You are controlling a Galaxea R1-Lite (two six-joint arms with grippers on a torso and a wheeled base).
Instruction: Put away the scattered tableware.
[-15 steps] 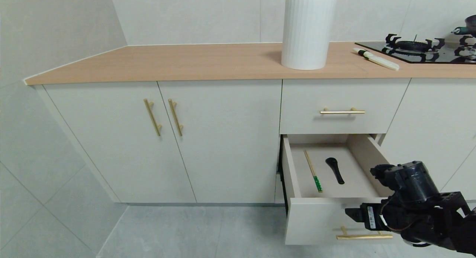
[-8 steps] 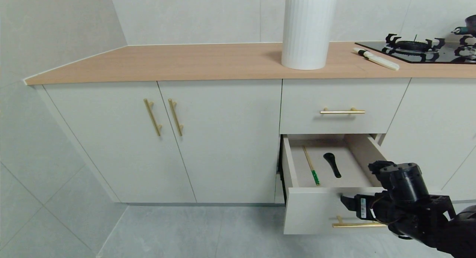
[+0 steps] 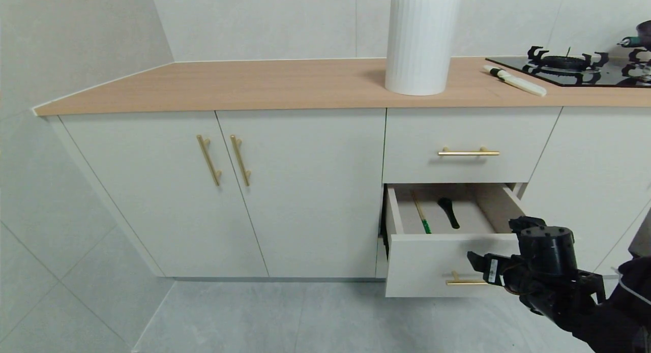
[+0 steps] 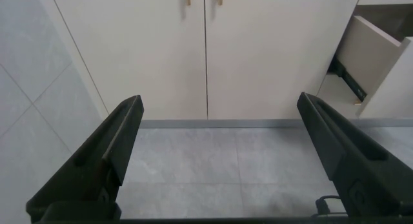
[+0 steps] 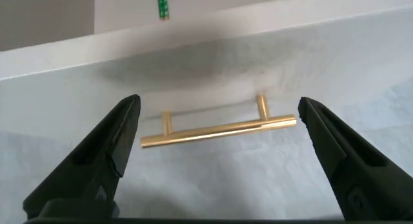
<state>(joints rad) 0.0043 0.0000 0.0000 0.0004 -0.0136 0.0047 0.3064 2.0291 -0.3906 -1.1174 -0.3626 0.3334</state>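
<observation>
We judge the putting-away to be nearly done and the step in hand to be shutting the lower white drawer (image 3: pixel 432 264), which stands partly out of the cabinet. Inside it, the pale wooden chopsticks with green ends (image 3: pixel 421 218) lie along the left side. The black spoon (image 3: pixel 447 212) lies just beside them, nearer the middle, and the two are apart from each other.

The right gripper (image 5: pixel 218 104) faces the drawer front square on, its jaws spread wide. The brass bar handle (image 3: pixel 463 281) lies beyond their tips, in line with the gap between them. The jaws clamp on nothing, and we cannot tell whether any part of the gripper presses on the front panel. The next move, as we see it, calls for a straight push on the front, kept level so the drawer runs in without skewing. The wide fingers must also stay clear of the handle posts.

The left gripper (image 4: pixel 219 98) hangs low, facing the white double cupboard doors (image 4: pixel 258 50) and the grey tiled floor (image 4: pixel 213 166). Its jaws are far apart and empty.

A pale long utensil (image 3: pixel 514 81) lies near the right end of the wooden worktop (image 3: pixel 254 86), by the black hob (image 3: pixel 569 68). It may yet need a place.
</observation>
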